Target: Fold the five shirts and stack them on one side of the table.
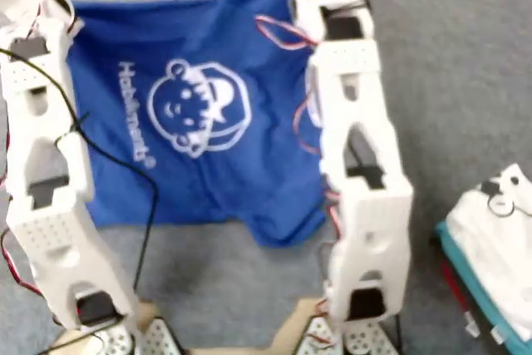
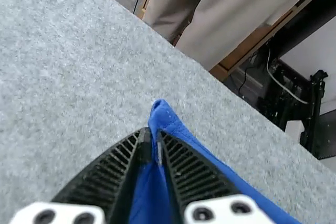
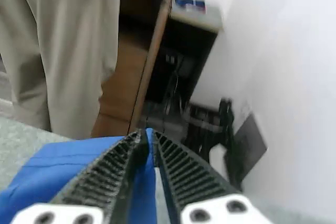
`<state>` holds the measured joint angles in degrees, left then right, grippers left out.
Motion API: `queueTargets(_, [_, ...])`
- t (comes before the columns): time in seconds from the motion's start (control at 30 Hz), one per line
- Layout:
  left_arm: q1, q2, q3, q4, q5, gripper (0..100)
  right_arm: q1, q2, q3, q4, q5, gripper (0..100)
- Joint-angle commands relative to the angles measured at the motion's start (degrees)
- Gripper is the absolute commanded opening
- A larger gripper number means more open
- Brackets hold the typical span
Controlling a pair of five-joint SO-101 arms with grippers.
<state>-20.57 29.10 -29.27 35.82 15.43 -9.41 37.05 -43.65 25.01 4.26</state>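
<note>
A blue shirt (image 1: 191,122) with a white face print lies spread on the grey table between my two arms. My left gripper (image 2: 151,142) is shut on a corner of the blue shirt (image 2: 163,119) well above the grey felt, at the far left of the table. My right gripper (image 3: 148,142) is shut on another edge of the blue shirt (image 3: 68,171), held up off the table at the far side. In the high view the right side of the shirt rises toward the right arm (image 1: 332,6).
A stack of folded shirts (image 1: 499,239), white on top with teal beneath, sits at the right edge of the table. Red and black cables (image 1: 287,35) trail along the arms. The arm bases (image 1: 150,334) stand at the near edge. Bare grey felt (image 1: 449,81) lies right of the shirt.
</note>
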Motion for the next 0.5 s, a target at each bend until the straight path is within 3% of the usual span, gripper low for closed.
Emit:
queueTargets(0.0, [-0.70, 0.13, -8.18, 7.56, -0.35, 2, 2.07, -0.40, -12.44, 13.63, -4.22, 0.4])
queueTargets(0.27, [-0.35, 0.04, -12.22, 25.32, -4.22, 2, 1.63, -0.31, -31.78, 45.63, -4.13, 0.5])
queueTargets(0.47, [-1.14, 0.04, -14.95, 37.01, -7.12, 2, -0.84, -0.57, -40.66, 66.99, 3.34, 0.5])
